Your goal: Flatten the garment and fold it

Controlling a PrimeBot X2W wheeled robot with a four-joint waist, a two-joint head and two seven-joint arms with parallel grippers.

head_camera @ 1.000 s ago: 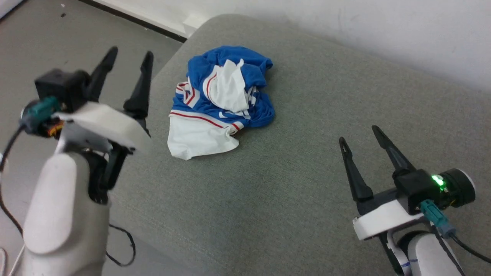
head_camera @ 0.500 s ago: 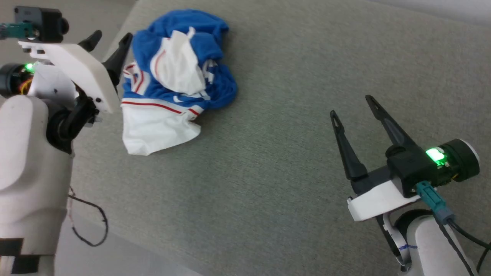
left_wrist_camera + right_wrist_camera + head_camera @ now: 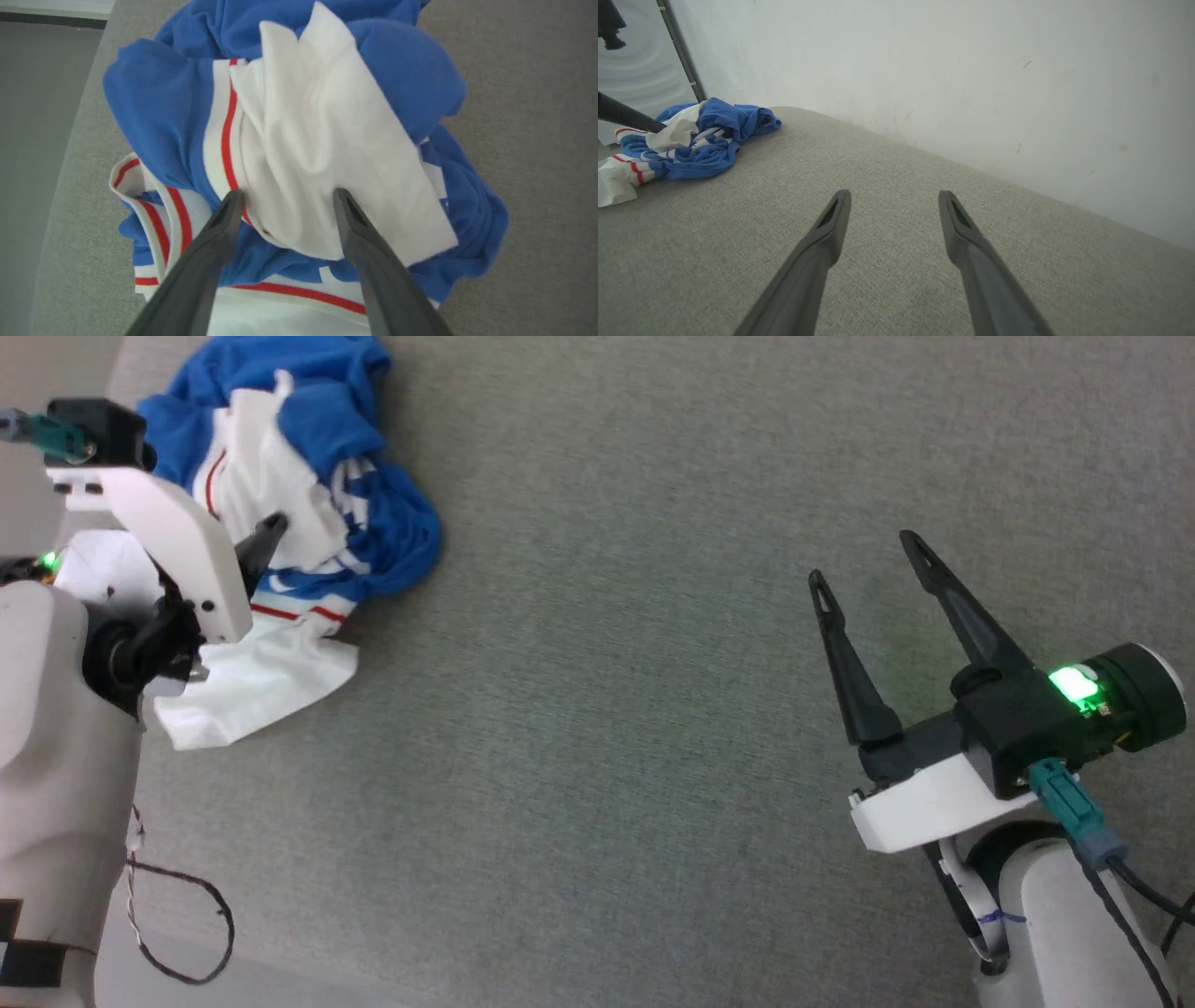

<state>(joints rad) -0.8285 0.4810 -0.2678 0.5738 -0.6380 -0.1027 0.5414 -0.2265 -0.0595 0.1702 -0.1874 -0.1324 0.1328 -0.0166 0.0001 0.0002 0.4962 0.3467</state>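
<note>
**A:** Where is the garment?

**B:** The garment [image 3: 383, 523], a bright blue soft-fabric T-shirt with white short sleeves and thin red stripes, lies crumpled in a heap. It sits by the left edge of the broad grey woven cushion [image 3: 607, 663], at the upper left of the head view. It is neither flattened nor folded.

**A:** How does the heap lie?

**B:** A white sleeve [image 3: 317, 140] is folded across the top, with blue cloth bunched around it. A second white part spreads flat onto the cushion on the robot's side, edged by a red stripe.

**A:** And the left gripper?

**B:** The left gripper [image 3: 287, 193] is over the heap with its two long dark fingers spread wide. In the left wrist view the tips straddle the lower part of the white sleeve. I cannot tell whether they touch the cloth, and nothing is pinched between them.

**A:** The right gripper?

**B:** The right gripper [image 3: 864, 557] is well apart from the shirt, above bare cushion at the right of the head view. Its jaws are also wide and hold nothing. A green light [image 3: 1072, 683] glows on its wrist.

**A:** Anything else around?

**B:** A pale white wall [image 3: 924, 70] rises behind the cushion. A thin black cable [image 3: 187, 933] loops beside the left arm at the lower left.
</note>
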